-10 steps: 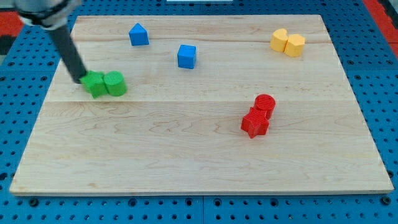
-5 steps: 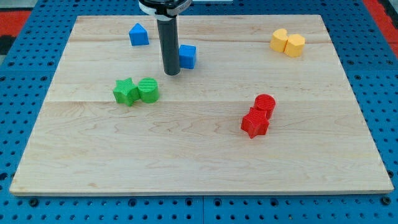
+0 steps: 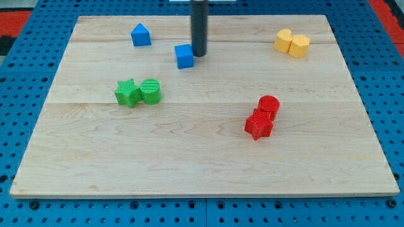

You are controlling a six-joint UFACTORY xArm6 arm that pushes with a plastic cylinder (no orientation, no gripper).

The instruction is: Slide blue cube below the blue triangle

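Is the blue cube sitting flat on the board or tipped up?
Flat. The blue cube rests on the board with its top face level; my tip is against its right side.

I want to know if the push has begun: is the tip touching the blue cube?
Touching: the camera view shows my tip against the blue cube's upper right edge, no gap visible.

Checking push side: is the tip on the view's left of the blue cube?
No, my tip sits at the view's right of the blue cube, right by its upper right edge.
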